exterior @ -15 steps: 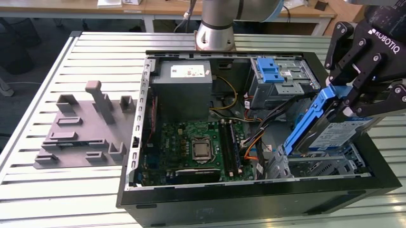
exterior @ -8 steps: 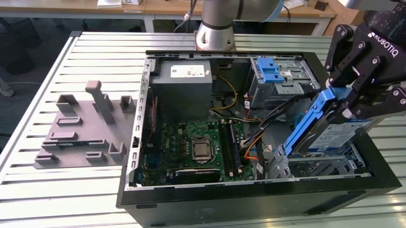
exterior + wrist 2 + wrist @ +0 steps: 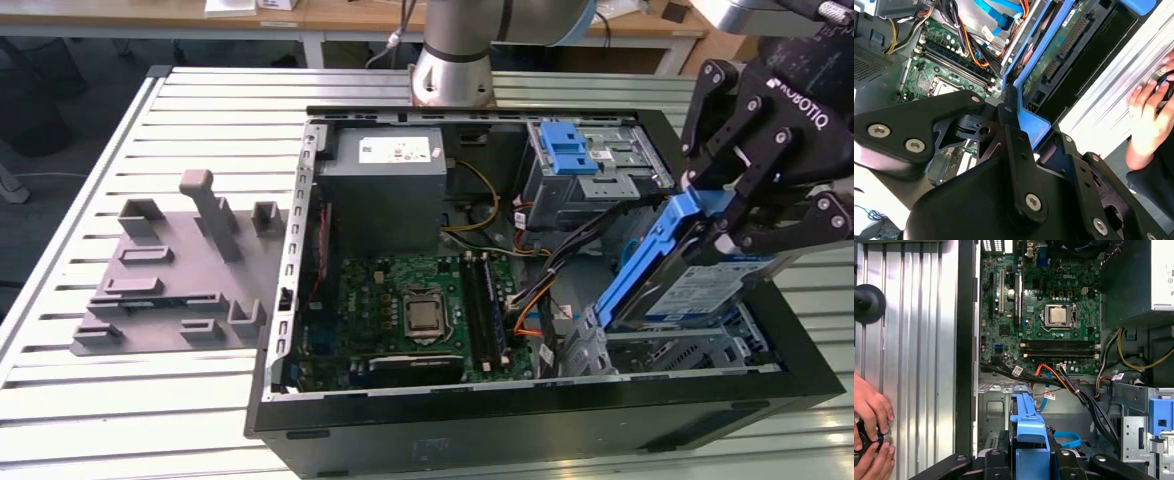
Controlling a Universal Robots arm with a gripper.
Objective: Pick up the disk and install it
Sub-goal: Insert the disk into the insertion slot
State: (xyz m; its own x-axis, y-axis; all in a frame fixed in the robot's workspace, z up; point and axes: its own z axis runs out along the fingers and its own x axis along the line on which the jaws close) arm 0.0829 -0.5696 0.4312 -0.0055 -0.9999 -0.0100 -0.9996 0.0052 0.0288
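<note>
On the exterior view's left, a grey fixture (image 3: 174, 270) lies on the slatted counter (image 3: 120, 400). Beside it stands the open computer case (image 3: 534, 425), its motherboard (image 3: 414, 310) exposed. At the right, the hand (image 3: 727, 215) is clenched on the disk (image 3: 694, 290), which hangs tilted over the case's right end.

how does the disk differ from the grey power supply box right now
The disk is tilted steeply in the gripper; the power supply box sits flat, mounted in the case. The disk is smaller and blue-framed; the power supply box is plain grey. Both carry printed labels.
</note>
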